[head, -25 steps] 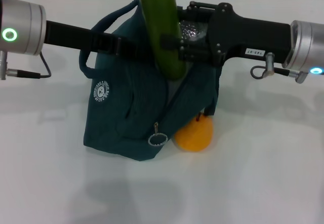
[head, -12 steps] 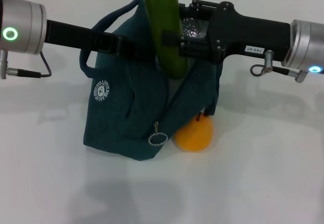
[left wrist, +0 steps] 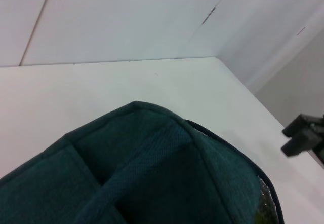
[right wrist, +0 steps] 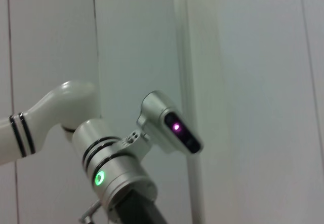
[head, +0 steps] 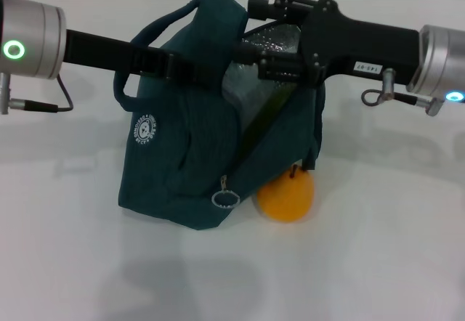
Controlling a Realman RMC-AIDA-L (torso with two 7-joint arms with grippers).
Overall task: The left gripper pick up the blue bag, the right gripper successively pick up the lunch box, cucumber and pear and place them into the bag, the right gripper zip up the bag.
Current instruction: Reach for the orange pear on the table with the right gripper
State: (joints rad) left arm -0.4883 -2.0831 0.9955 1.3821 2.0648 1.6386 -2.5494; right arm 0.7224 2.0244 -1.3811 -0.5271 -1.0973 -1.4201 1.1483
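Observation:
The blue bag (head: 182, 154) stands upright on the white table, and its teal fabric fills the lower part of the left wrist view (left wrist: 152, 168). My left gripper (head: 197, 70) is shut on the bag's top edge by the handles, holding the mouth apart. My right gripper (head: 254, 34) hovers open over the mouth, by the silver lining. The cucumber (head: 267, 114) leans slanted inside the bag, only a dark green strip showing. The pear (head: 285, 194) lies on the table against the bag's right foot. I cannot make out the lunch box.
The zipper's metal ring pull (head: 226, 198) hangs low on the bag's front corner. The right gripper (left wrist: 304, 138) shows far off in the left wrist view. The right wrist view shows only the left arm (right wrist: 116, 178) against a wall.
The cucumber, held upright over the bag by my right gripper, has dropped into the bag. The gripper has opened. The pear has shifted a little to the right.

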